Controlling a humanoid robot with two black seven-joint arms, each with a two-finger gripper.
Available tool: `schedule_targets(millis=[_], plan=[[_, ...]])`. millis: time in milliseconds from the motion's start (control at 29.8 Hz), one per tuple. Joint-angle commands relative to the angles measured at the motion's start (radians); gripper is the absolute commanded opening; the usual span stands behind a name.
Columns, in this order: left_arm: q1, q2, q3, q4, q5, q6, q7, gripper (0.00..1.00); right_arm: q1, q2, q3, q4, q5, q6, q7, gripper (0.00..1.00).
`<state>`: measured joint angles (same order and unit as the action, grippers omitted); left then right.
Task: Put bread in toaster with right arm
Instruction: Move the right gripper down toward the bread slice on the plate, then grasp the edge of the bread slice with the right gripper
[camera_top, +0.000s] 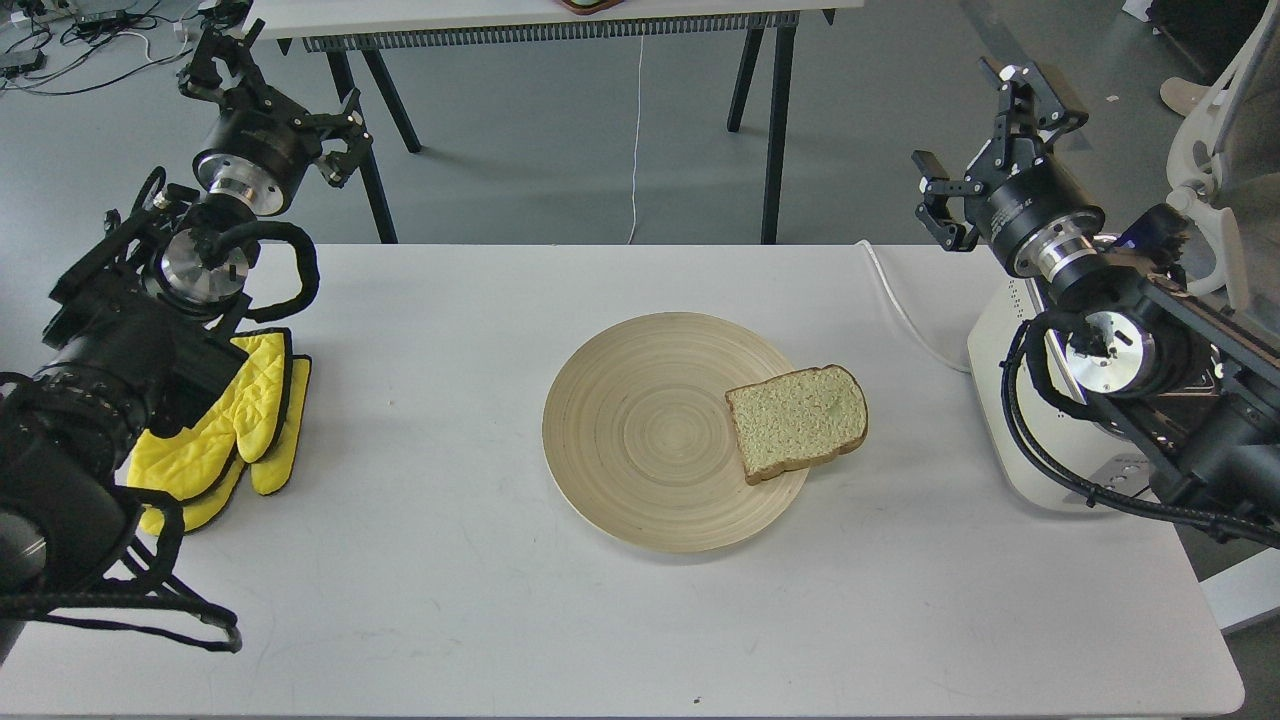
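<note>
A: Head view, go. Bread?

B: One slice of bread, pale with a brown crust, lying flat on the right edge of the round wooden plate, rounded end hanging over the rim toward the right. Nothing touching it.

A: Plate where?

B: Middle of the white table.

A: Toaster?

B: Cream-white toaster at the table's right edge, mostly hidden behind the right arm. Slots not visible from here. White cord runs from it back over the table's far edge.

A: Right gripper state?

B: Right gripper is raised above the table's far right corner, behind the toaster, well apart from the bread. Fingers spread wide, nothing between them, so released and empty.

A: Left?

B: Left gripper is up at far left, beyond the table's back edge. Its black fingers look parted and hold nothing, released too. The left arm comes in over the yellow oven mitts, which lie stacked on the table's left side, partly under the arm.

A: Anything else?

B: Second table at the back on black legs, grey floor, cables top left.
</note>
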<state>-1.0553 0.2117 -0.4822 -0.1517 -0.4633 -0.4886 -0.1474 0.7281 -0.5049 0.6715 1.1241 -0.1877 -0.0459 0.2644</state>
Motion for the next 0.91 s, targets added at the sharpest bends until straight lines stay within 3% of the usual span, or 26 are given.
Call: schedule_targets(millis=[0,168,268,536,872], plan=[[0.0,0.0,0.0,0.0,0.0,0.0,0.0,1.0,-0.05,-0.049,-0.084,0.104,-0.145,-0.113,-0.004,0.98],[0.0,-0.002,0.002,0.0,0.002,0.0,0.0,1.0,-0.105,-0.053,-0.196,0.128,-0.308,-0.228,-0.063,0.98],[0.0,-0.003,0.002,0.0,0.002,0.0,0.0,1.0,-0.111,-0.053,-0.271,0.118,-0.326,-0.273,-0.07,0.97],[0.0,-0.003,0.004,0.0,0.002,0.0,0.0,1.0,-0.113,-0.035,-0.368,0.045,-0.326,-0.279,-0.073,0.94],[0.0,-0.005,0.007,0.0,0.002,0.0,0.002,1.0,-0.113,0.078,-0.498,-0.066,-0.325,-0.275,-0.074,0.85]])
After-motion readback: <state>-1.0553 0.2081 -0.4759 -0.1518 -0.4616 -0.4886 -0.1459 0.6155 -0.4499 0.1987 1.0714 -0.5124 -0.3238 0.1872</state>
